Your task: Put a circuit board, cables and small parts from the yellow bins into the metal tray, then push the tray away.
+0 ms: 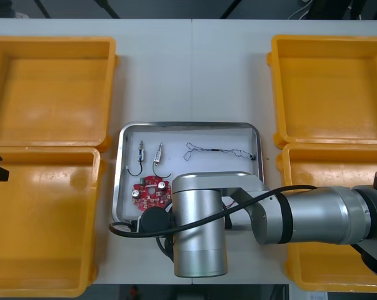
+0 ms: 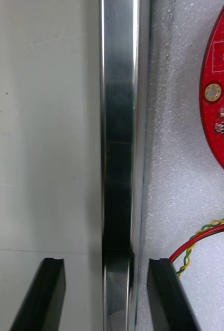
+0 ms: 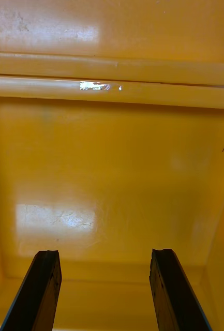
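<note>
The right gripper [image 2: 104,261] is held open astride the rim of the metal tray [image 2: 119,129]. One finger is seen outside the rim, over the light table [image 2: 39,129], and the other inside it, over the tray's white lining. Just beyond the inner finger, a red and yellow cable [image 2: 199,243] is laid on the lining, and past it the round red circuit board [image 2: 223,93]. In the front view, two small metal parts [image 1: 141,152] and a thin black cable [image 1: 219,150] are seen farther back in the tray. The left gripper [image 3: 105,256] is held open over the bare floor of a yellow bin [image 3: 112,170] at the table's left.
</note>
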You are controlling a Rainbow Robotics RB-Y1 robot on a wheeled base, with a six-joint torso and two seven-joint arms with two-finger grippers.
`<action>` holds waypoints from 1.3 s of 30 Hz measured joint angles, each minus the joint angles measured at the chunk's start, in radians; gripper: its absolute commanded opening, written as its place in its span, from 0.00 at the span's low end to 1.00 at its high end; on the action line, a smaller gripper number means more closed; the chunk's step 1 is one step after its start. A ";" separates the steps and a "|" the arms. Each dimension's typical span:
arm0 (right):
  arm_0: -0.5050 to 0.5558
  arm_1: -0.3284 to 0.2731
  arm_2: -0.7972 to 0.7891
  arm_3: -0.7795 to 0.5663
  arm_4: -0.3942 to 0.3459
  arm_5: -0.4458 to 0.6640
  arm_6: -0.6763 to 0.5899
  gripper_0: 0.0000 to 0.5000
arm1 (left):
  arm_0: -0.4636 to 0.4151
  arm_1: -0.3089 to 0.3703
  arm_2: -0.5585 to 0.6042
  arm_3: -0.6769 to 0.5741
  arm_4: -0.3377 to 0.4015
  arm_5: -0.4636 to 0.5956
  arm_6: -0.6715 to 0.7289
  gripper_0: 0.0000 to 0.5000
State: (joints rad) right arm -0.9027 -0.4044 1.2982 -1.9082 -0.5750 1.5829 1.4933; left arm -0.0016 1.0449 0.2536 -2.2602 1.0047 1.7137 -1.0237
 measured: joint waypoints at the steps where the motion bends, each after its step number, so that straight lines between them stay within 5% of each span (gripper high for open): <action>1: 0.002 0.000 0.000 0.000 0.002 0.000 0.000 0.59 | 0.000 0.000 0.000 0.000 0.000 0.000 0.000 1.00; 2: 0.004 0.000 0.000 0.000 0.006 -0.002 0.000 0.46 | 0.000 0.000 0.000 0.000 0.000 0.000 0.000 1.00; 3: 0.005 0.000 0.000 0.000 0.011 -0.004 0.000 0.19 | 0.001 0.000 0.000 0.000 0.000 0.000 0.000 1.00; 6: 0.009 0.000 0.000 0.000 0.017 -0.008 0.000 0.01 | 0.002 0.001 0.000 0.000 0.000 -0.002 0.000 1.00; 20: -0.001 -0.021 0.000 -0.019 0.052 -0.012 0.001 0.00 | 0.049 0.049 0.000 -0.001 0.010 -0.067 0.000 1.00; 39: -0.152 -0.101 0.002 -0.024 0.097 -0.029 0.001 0.00 | 0.051 0.049 0.000 -0.001 0.018 -0.068 0.000 1.00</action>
State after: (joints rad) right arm -1.0548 -0.5052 1.3004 -1.9321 -0.4778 1.5544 1.4939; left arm 0.0499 1.0944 0.2536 -2.2614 1.0224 1.6461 -1.0237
